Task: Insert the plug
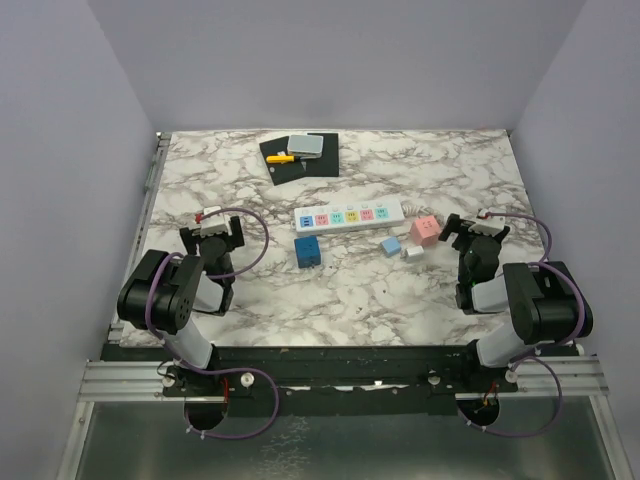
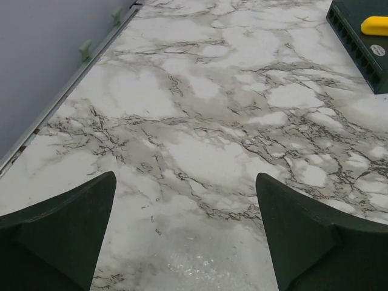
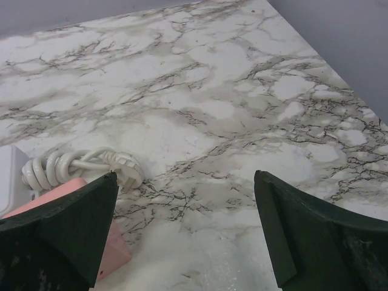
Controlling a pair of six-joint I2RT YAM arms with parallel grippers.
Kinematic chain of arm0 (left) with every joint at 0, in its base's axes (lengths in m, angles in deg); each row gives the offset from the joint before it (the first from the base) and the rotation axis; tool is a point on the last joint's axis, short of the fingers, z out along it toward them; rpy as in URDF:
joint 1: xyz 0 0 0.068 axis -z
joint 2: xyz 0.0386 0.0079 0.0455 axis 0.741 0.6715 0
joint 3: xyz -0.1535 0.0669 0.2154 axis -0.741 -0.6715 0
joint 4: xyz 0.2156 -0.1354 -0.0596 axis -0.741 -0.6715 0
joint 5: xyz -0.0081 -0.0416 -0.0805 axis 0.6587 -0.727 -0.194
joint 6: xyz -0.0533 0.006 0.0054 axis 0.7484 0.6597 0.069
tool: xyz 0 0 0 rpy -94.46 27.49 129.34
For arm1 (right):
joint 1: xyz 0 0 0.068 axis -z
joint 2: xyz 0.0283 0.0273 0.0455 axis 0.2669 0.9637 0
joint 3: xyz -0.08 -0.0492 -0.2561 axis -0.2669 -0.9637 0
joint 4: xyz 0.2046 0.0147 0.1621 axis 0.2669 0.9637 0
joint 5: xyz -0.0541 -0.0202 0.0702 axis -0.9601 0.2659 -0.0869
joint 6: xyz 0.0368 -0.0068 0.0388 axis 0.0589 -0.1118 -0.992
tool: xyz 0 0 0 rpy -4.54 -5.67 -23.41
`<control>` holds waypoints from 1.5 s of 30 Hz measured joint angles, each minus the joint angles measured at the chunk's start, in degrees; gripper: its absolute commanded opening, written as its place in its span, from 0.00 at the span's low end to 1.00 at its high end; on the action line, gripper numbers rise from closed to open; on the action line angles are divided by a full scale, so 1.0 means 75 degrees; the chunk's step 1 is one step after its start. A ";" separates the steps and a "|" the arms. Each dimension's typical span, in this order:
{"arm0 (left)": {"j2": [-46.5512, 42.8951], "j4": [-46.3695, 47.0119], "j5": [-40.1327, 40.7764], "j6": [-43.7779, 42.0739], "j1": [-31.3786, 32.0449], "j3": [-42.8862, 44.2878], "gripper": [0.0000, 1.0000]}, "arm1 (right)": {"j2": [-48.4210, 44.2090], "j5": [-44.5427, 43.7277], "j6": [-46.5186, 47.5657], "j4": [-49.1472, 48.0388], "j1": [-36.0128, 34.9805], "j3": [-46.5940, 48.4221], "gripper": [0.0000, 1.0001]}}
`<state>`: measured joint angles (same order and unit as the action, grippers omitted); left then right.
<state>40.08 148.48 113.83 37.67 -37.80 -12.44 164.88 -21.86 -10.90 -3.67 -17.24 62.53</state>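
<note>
I'm watching both tools hanging wide open: left tool by the bench's left edge, right tool by its right edge. The strip is lying mid-bench, with the blue plug and pink plug sitting loose just beside it.

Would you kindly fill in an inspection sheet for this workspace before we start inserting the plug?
Surface: marbled table, no spills seen.
Job's things: white power strip at centre; dark blue block, light blue block, grey block, pink block loose near it, none plugged in.
Clutter: black tray at the back holding a yellow item and a grey pad.
Grippers: left gripper and right gripper, jaws open, empty.
Cables: strip's white cord coiled beside the pink block; purple leads on both arms.
Surroundings: plain grey walls.
</note>
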 measured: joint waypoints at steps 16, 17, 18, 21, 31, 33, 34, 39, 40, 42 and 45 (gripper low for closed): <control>-0.0236 -0.0930 -0.0516 0.0061 -0.0184 0.0294 0.99 | -0.0501 -0.0041 0.0058 0.0388 0.0000 -0.0038 1.00; -0.0452 -0.1644 -0.0554 0.0096 -0.0192 0.0600 0.99 | -0.0863 -0.0166 -0.0006 0.0851 -0.0009 0.0044 1.00; -0.0618 -0.2095 -0.0589 0.0119 -0.0210 0.0912 0.99 | -0.1268 -0.0385 -0.0102 0.1510 -0.0009 0.0262 1.00; -0.1125 -0.4013 -0.0909 0.0137 -0.0230 0.2320 0.99 | -0.2075 -0.1212 -0.1043 0.3806 -0.0003 0.1746 1.00; -0.1597 -0.9180 -0.2894 0.0114 0.0058 0.5461 0.99 | -0.1856 -0.0968 -0.3430 0.8929 0.0443 0.5225 1.00; -0.1597 -0.9795 -0.3156 0.0064 0.0417 0.5610 0.99 | -0.1411 -0.0758 -0.3535 0.9626 0.0318 0.5668 1.00; -0.1597 -1.0022 -0.3241 0.0044 0.0621 0.5651 0.99 | -0.1244 -0.0699 -0.3535 0.9856 0.0201 0.5770 1.00; -0.1180 -1.0882 -0.3354 -0.0172 0.1827 0.6155 0.99 | -0.0137 -0.0449 -0.3404 1.1033 -0.0493 0.6516 1.00; -0.0988 -1.0940 -0.3346 -0.0224 0.2005 0.6336 0.99 | 0.0157 -0.0408 -0.3401 1.1237 -0.0565 0.6776 1.00; -0.0484 -1.1106 -0.3273 -0.0358 0.2273 0.6729 0.99 | 0.0679 -0.0321 -0.3398 1.1479 -0.0606 0.7198 1.00; 0.0414 -1.1331 -0.3127 -0.0632 0.2591 0.7428 0.99 | 0.1166 -0.0291 -0.3398 1.1759 -0.0612 0.7516 1.00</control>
<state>43.19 63.50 90.37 32.93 -18.37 43.27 173.62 -24.04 -36.39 84.52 -21.83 118.90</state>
